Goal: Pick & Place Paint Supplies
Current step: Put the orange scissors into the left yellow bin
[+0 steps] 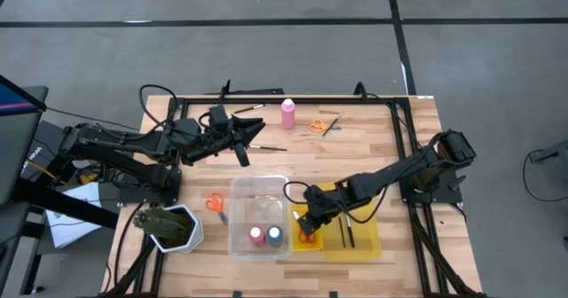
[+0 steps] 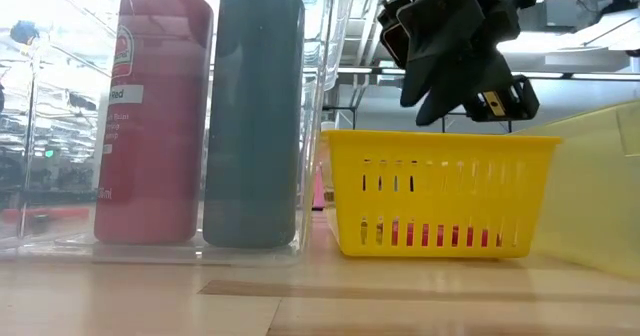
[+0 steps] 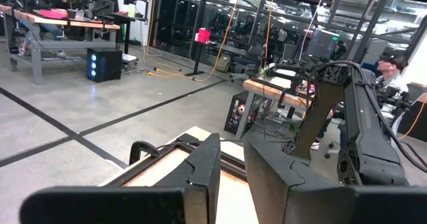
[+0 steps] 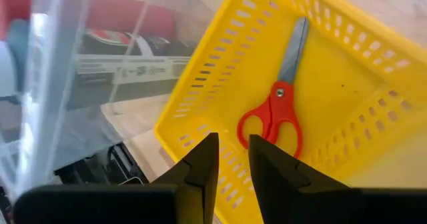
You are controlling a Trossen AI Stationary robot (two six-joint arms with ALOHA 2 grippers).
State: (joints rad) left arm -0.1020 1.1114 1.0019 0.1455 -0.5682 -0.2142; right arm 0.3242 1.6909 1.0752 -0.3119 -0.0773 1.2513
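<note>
A: Any legible print on the bench?

B: Only label areas, only the word "Red" readable. The red paint bottle (image 2: 152, 116) in the clear bin (image 2: 310, 126) carries a white label band with small print on its side; the word "Red" is readable, the smaller letters are too blurred to make out. A round red-and-white emblem sits above that band, wording unclear.

A: Wrist cameras?

B: Through the bin wall, the right wrist view shows a white label strip (image 4: 127, 69) with rows of fine print on a lying-looking bottle face; not legible. No numbers or signs can be read elsewhere.

A: Entry: readable text "Red" recorded.
</note>
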